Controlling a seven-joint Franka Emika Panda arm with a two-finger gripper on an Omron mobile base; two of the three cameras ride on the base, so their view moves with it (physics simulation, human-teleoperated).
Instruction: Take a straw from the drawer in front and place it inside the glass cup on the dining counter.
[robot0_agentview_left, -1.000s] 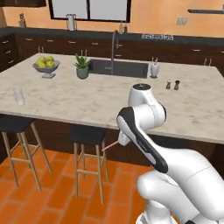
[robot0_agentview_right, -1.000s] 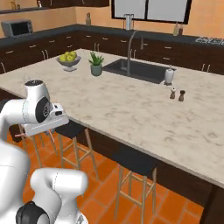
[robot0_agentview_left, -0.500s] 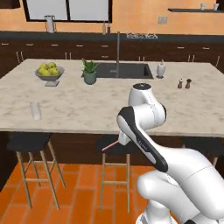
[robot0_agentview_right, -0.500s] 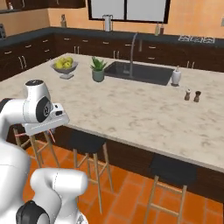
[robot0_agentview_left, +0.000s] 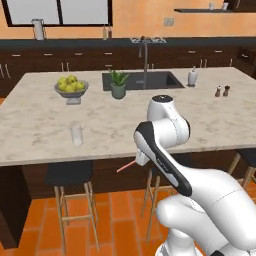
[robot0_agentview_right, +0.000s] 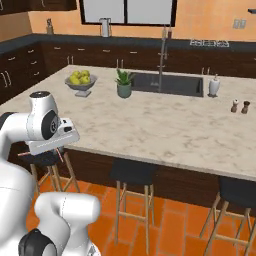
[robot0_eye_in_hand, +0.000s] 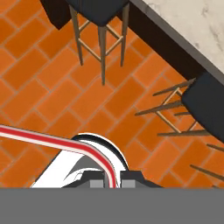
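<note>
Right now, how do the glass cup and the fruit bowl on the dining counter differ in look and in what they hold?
The glass cup is clear, narrow and straight-sided; the fruit bowl is grey, wide and stands on a foot. The cup looks empty, while the bowl holds yellow-green fruit. The cup stands near the counter's front edge; the bowl stands further back, beside the potted plant. Both stand upright on the dining counter.

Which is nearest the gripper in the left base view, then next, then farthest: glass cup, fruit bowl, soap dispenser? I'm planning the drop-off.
From the gripper, shut on the straw below the counter edge:
1. Glass cup, near edge, to its left.
2. Fruit bowl, farther back, left.
3. Soap dispenser, far side, right of the sink.
</note>
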